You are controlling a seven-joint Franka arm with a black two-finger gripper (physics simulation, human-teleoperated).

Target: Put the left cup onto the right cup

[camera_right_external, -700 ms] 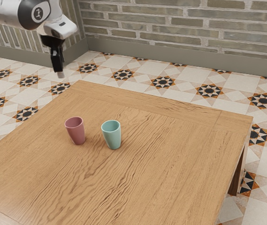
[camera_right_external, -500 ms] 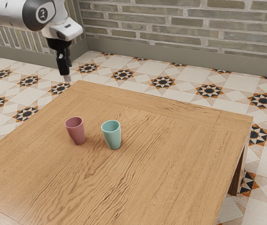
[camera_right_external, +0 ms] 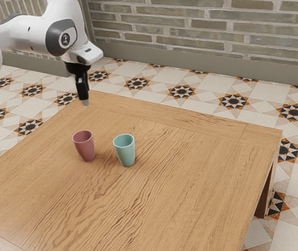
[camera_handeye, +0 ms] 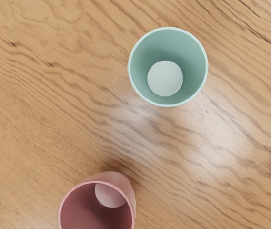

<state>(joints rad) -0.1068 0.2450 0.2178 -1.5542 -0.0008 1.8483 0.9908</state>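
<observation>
Two upright cups stand side by side on the wooden table [camera_right_external: 190,198]. The pink cup [camera_right_external: 84,145] is toward the exterior view's left and the teal cup [camera_right_external: 124,149] toward its right, a small gap between them. My gripper [camera_right_external: 85,101] hangs point-down in the air above the table's far left edge, well above and behind the pink cup, holding nothing. From above, the wrist view looks into the teal cup [camera_handeye: 167,67] and the pink cup [camera_handeye: 97,206], both empty, on the table [camera_handeye: 54,95].
The table's right edge [camera_right_external: 274,151] drops to a patterned tile floor [camera_right_external: 295,112]. A brick wall [camera_right_external: 201,26] runs behind. Wide bare wood lies in front of and to the right of the cups.
My arm has swung toward the exterior view's right and lowered, bringing the gripper from over the floor to above the table's far left edge. The cups have not moved.
</observation>
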